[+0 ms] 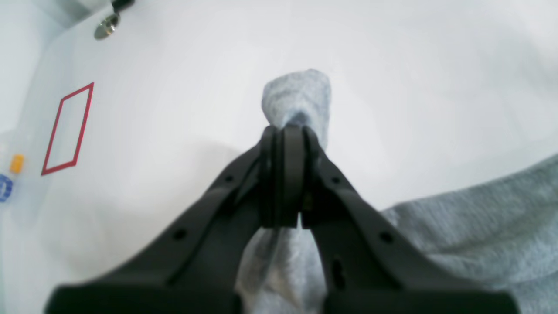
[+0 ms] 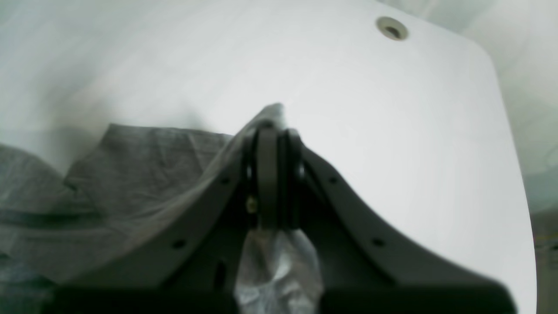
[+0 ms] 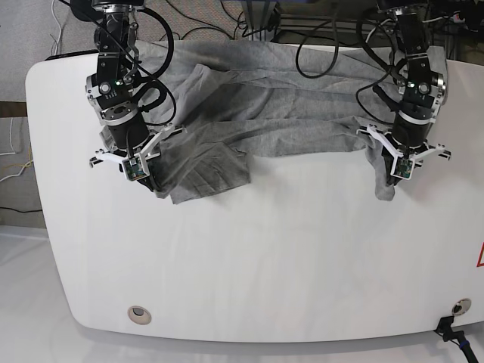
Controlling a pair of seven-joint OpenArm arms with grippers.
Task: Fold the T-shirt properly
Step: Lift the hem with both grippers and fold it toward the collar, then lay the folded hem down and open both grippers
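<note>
While both claws, the left gripper (image 3: 398,180) at 3 o'clock and the right gripper (image 3: 146,179) at 9, clamp the shirt (image 3: 280,113), it sprawls crumpled; folding has barely begun.

no readable text, labels or numbers anywhere; blue mark (image 1: 5,187) at table (image 1: 392,65) edge, left wrist view, too blurred to read.

white table (image 3: 249,265) with rounded corners, pale floor (image 3: 19,249) around, cables (image 3: 219,26) behind.
</note>
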